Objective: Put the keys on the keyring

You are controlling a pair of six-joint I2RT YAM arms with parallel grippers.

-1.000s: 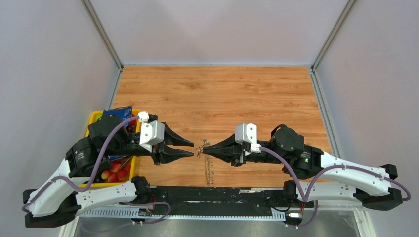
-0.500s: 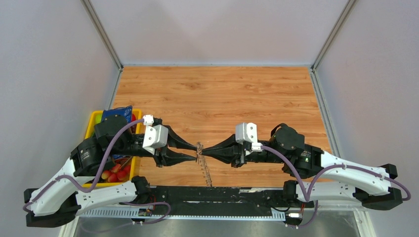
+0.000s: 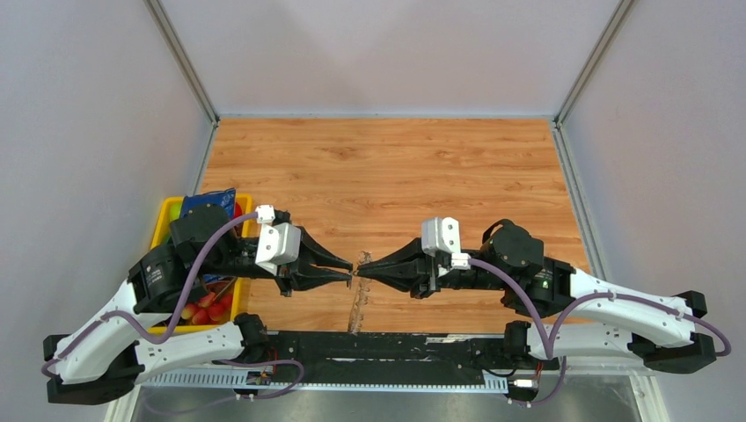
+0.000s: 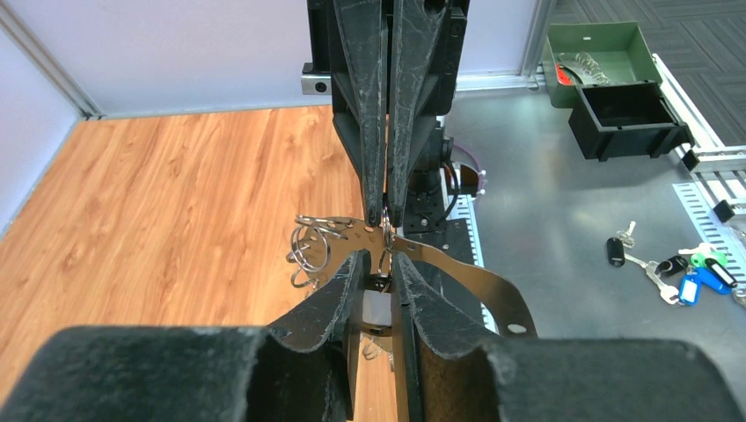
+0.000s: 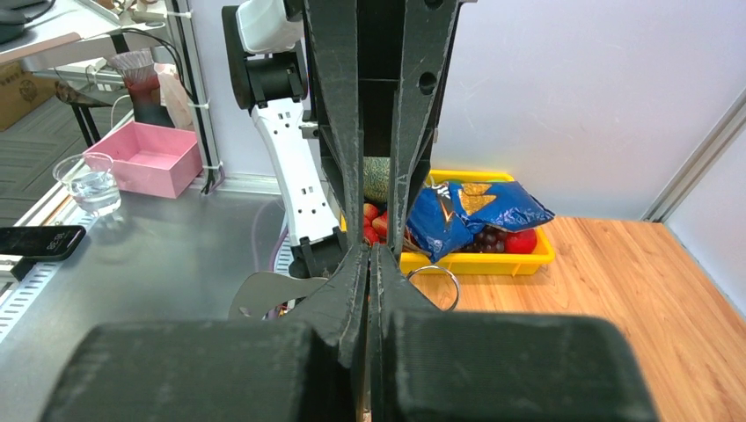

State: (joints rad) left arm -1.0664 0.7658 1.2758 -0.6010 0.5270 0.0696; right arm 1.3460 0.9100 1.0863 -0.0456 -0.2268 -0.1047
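From above, the left gripper (image 3: 348, 272) has advanced and its fingers have narrowed. It now meets the right gripper (image 3: 364, 267) tip to tip, with the keyring (image 3: 357, 264) between them above the wooden table (image 3: 396, 167).

In the left wrist view, the right fingers are clenched on a small wire ring attached to the thin, stiff metal band. The left fingers sit slightly apart around it, and I cannot tell if they grip. The band looks light and slippery, best pinched on its flat rim. The keys (image 4: 669, 266) lie well apart on the steel bench.

The right wrist view shows its pads pressed together, with a wire loop just beside them.
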